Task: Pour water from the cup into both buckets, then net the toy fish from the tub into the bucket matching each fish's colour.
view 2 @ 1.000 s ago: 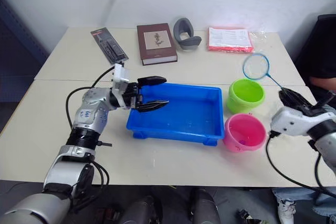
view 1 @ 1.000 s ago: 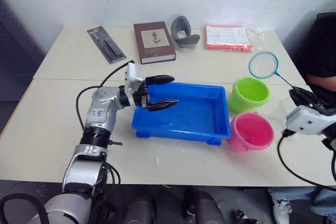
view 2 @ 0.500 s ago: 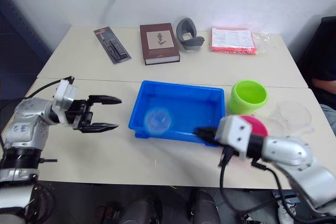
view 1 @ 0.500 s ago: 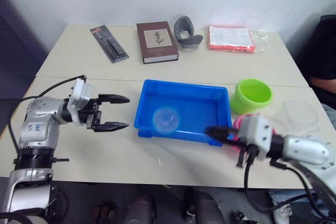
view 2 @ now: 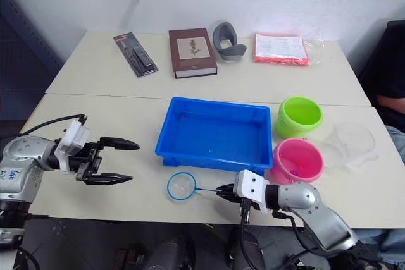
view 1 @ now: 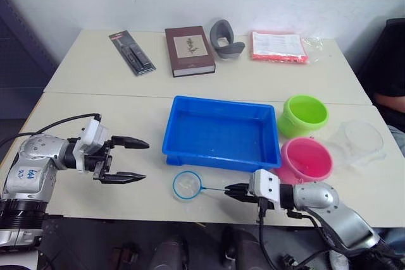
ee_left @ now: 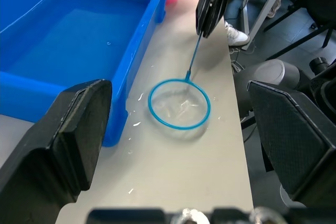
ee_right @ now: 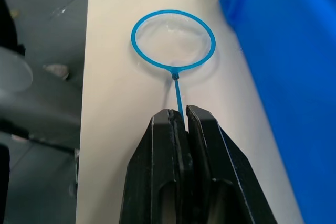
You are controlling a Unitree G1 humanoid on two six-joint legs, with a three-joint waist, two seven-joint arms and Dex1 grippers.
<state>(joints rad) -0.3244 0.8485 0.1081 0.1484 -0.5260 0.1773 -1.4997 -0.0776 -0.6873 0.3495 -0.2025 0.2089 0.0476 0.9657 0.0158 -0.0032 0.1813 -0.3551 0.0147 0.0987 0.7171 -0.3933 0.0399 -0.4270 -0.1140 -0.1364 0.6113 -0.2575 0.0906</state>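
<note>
From where I stand, the left tool [view 1: 130,159] hovers over the bench [view 1: 152,112] with its fingers spread wide, holding nothing, a little way from the tub [view 1: 221,132]. Near the front edge is the net [view 1: 187,184], a thin blue hoop with clear mesh held just above the bench, its handle pinched between the pressed-together fingers of the right tool [view 1: 235,190]. The tub looks wet but I see no fish in it, so netting seems finished. Right of it stand the green bucket [view 1: 305,114] and pink bucket [view 1: 306,159], then the cup [view 1: 362,141], apparently empty.
</note>
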